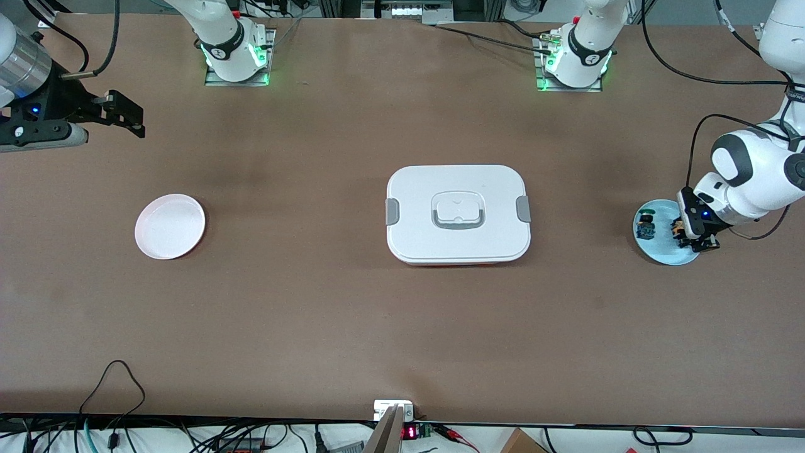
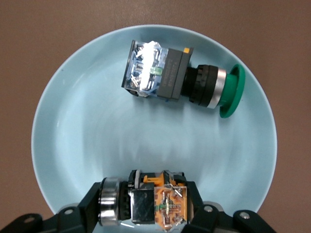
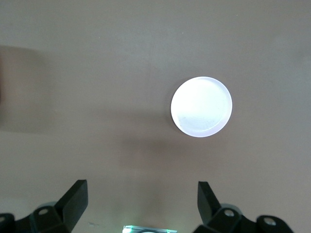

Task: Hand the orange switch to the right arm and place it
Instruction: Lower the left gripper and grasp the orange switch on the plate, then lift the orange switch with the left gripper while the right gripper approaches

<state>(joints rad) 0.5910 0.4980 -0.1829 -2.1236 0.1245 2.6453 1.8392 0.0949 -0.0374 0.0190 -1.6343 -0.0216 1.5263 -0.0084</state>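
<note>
The orange switch (image 1: 678, 228) lies on its side on a light blue plate (image 1: 657, 253) at the left arm's end of the table. My left gripper (image 1: 684, 231) is down on the plate, its jaws closed against both ends of the switch. The left wrist view shows the switch (image 2: 155, 204) between the fingers, silver ring at one finger, orange block at the other, with my left gripper (image 2: 145, 201) low over the plate (image 2: 97, 136). My right gripper (image 1: 124, 114) hangs open and empty over the right arm's end of the table; its own view (image 3: 143, 194) shows bare table between the fingers.
A second switch with blue and green parts (image 1: 645, 225) lies on the same plate (image 2: 170, 77), beside the orange one. A white lidded box (image 1: 458, 214) sits mid-table. A white plate (image 1: 170, 226) lies toward the right arm's end, also in the right wrist view (image 3: 201, 107).
</note>
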